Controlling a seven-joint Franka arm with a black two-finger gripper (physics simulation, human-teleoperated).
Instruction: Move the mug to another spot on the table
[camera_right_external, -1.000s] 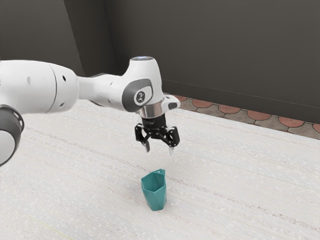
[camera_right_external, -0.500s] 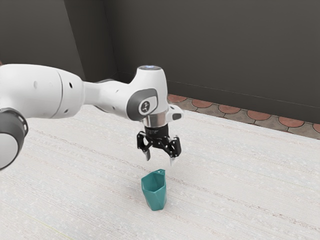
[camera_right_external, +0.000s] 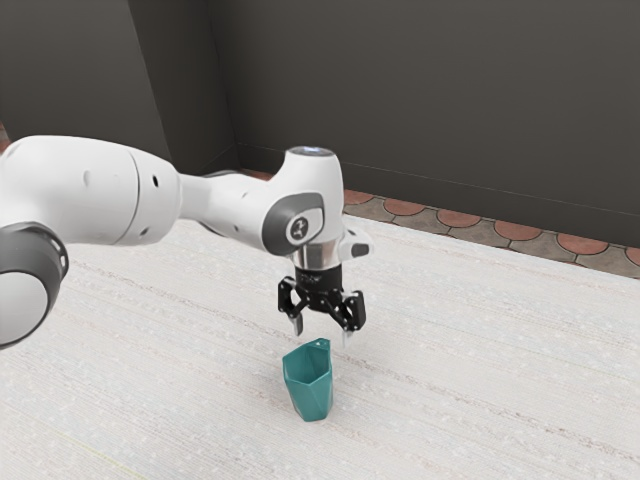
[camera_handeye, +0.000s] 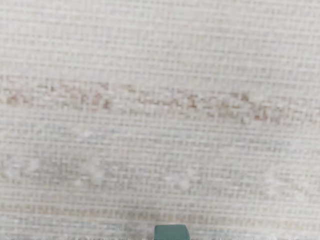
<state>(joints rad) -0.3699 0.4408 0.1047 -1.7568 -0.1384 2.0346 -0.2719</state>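
A teal faceted mug (camera_right_external: 308, 380) stands upright on the pale woven table (camera_right_external: 480, 340), its small handle at the far rim. My black gripper (camera_right_external: 321, 331) hangs open just above the mug's far rim and handle, fingers pointing down and not touching it. In the wrist view a small teal piece of the mug (camera_handeye: 171, 232) shows just under the hand, with the table's weave (camera_handeye: 160, 110) beyond it.
The table stretches wide around the mug on all sides. A strip of reddish tiled floor (camera_right_external: 480, 222) and a dark wall (camera_right_external: 450, 90) lie behind the table's far edge.
My hand has come down and shifted slightly toward the exterior view's right, closing most of the gap above the mug. The mug has not moved and the fingers stay open.
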